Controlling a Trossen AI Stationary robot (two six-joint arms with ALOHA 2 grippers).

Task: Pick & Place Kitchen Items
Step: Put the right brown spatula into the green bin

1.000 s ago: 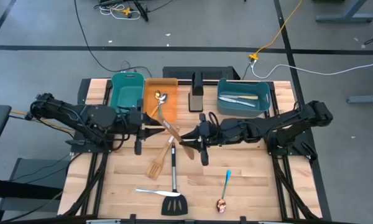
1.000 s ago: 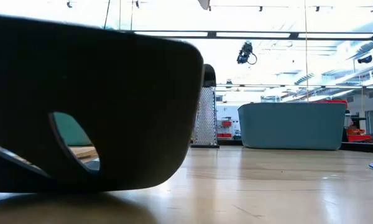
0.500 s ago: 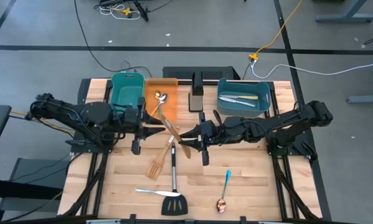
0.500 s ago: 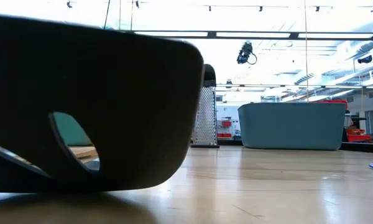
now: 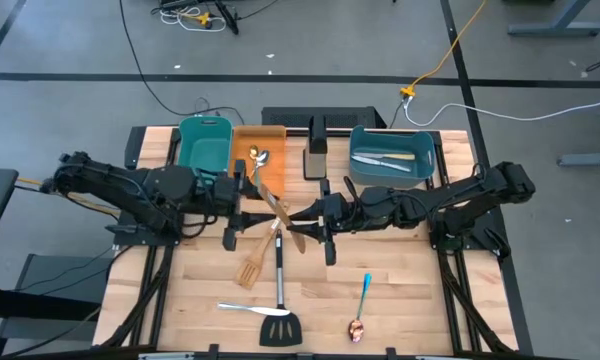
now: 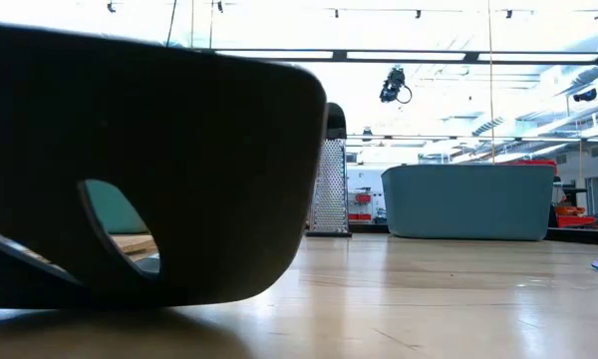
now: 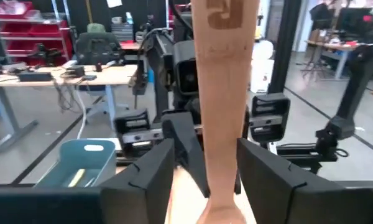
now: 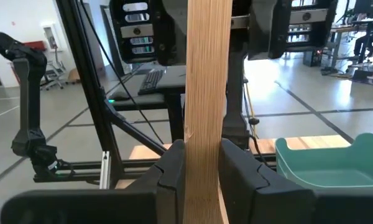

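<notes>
Pale butcher-block table [image 5: 400, 300], mid-task. Binned: spoons in orange plastic bin [image 5: 270, 135], knives in blue bin [image 5: 425, 172]. Loose: black slotted turner [image 5: 279, 318], blue-handled spoon [image 5: 364, 290]. Right gripper [image 5: 325, 222] clamps the pale wooden spatula [image 5: 277, 212] mid-table; left gripper [image 5: 238, 205] brackets it, fingers apart.

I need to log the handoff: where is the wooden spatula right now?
High view: the wooden spatula hangs above mid-table between the left pincer and right pincer, just in front of the orange bin.
</notes>
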